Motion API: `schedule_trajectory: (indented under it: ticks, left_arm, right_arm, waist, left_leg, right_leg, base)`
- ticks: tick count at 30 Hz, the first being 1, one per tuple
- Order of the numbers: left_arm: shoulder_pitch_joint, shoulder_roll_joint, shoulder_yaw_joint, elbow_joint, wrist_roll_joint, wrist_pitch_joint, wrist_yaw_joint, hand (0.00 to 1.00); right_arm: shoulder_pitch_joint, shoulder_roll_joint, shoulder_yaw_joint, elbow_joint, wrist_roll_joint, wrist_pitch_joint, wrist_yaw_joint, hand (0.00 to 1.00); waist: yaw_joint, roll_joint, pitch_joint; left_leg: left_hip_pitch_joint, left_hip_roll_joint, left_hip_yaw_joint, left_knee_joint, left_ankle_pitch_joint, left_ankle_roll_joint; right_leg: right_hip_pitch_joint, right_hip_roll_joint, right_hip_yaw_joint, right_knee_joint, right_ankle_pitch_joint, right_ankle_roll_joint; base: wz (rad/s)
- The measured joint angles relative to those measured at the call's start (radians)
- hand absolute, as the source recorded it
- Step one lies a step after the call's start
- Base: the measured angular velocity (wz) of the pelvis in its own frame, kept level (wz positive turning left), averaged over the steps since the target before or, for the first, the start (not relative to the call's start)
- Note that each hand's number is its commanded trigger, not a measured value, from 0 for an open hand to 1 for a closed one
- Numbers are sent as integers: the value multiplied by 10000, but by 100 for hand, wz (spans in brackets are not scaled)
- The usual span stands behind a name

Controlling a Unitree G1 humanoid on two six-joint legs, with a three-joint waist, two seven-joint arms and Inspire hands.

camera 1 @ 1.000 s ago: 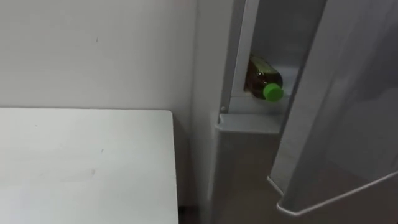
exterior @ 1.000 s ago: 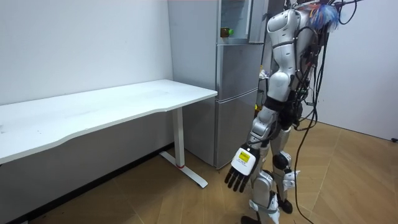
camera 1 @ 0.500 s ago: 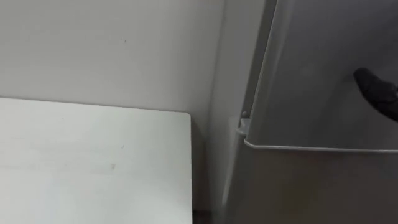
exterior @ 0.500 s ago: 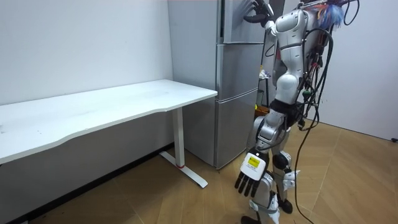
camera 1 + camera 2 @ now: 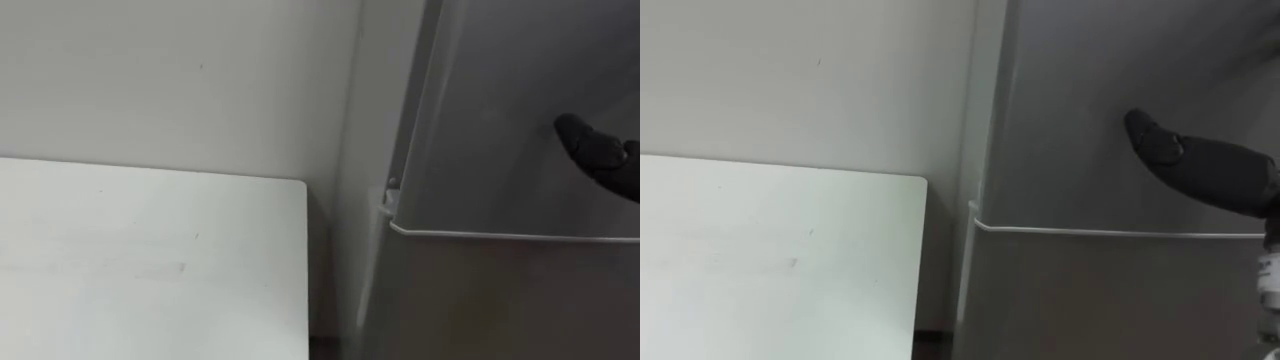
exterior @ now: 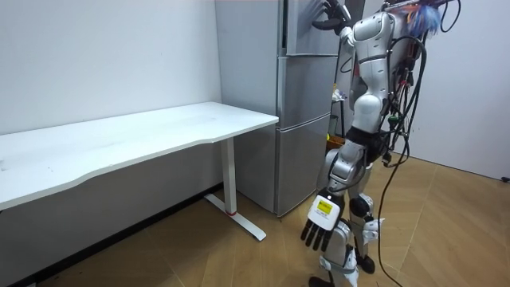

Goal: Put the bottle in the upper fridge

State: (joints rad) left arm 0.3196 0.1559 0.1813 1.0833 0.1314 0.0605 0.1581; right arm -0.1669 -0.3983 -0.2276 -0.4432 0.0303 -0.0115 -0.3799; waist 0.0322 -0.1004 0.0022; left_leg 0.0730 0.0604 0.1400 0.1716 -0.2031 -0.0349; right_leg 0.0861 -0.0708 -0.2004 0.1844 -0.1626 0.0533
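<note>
White wall [image 5: 180, 80] and a white table [image 5: 150, 260] stand beside a grey fridge [image 6: 307, 119], and the robot stands upright on the wooden floor [image 6: 239, 255] just in front of this fridge. Its right hand [image 5: 1200, 165] is raised to the upper door [image 5: 500, 120], which is slightly ajar, and the dark fingers [image 5: 598, 155] lie stretched against the door's front, not curled around anything. Its left hand [image 6: 320, 227] hangs low beside the leg with the fingers loose and apart, neither hand holds the bottle, and I cannot tell where the bottle is.
</note>
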Motion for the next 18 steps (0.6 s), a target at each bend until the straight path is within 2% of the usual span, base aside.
schedule_trajectory:
  ticks: [5, 8, 10, 14, 16, 18]
  left_arm:
    - [-7, 11, -108, 8, 190, 25, -25, 0]
    - [-44, 28, -195, 55, 196, 44, -31, 0]
    - [-124, 35, -291, 51, 213, 60, -30, 0]
    - [-327, 64, -388, -30, 487, 240, -110, 0]
    - [-444, 84, -403, -38, 1014, 412, -178, 0]
    - [-447, 96, -419, -59, 1070, 543, -218, 0]
  right_arm:
    - [-3, -1, 65, 215, -103, -114, 36, 0]
    - [-138, -2, 106, 685, -58, -349, 136, 0]
    - [-454, -3, 208, 1234, -62, -560, 215, 0]
    - [-1221, -113, 547, 2082, 25, -515, 224, 0]
    - [-1783, -211, 712, 2859, 137, -527, 214, 0]
    - [-1912, -219, 728, 3099, 447, -549, 257, 0]
  waist:
    - [7, -15, -12]
    - [4, -22, -7]
    - [7, -22, -1]
    - [26, -41, 4]
    - [61, -77, 4]
    - [33, -102, 7]
  left_leg:
    - [1, 2, -1, 18, 1, -1]
    - [2, 3, -7, 44, 0, -1]
    - [-3, 3, -34, 100, 1, -1]
    - [-82, 2, -50, 172, 26, -6]
    - [-114, 1, -50, 223, 52, 1]
    - [-155, 1, -55, 288, 60, 13]
  right_leg:
    - [5, 1, -44, 0, 1, -2]
    - [24, 1, -42, 1, 7, -10]
    - [52, -1, -39, 8, 14, -22]
    - [16, -1, -59, -1, 37, -60]
    - [11, -1, -61, -10, 50, -83]
    - [11, -3, -57, -26, 60, -114]
  base:
    - [0]
    - [0]
    - [0]
    - [1]
    - [0]
    - [2]
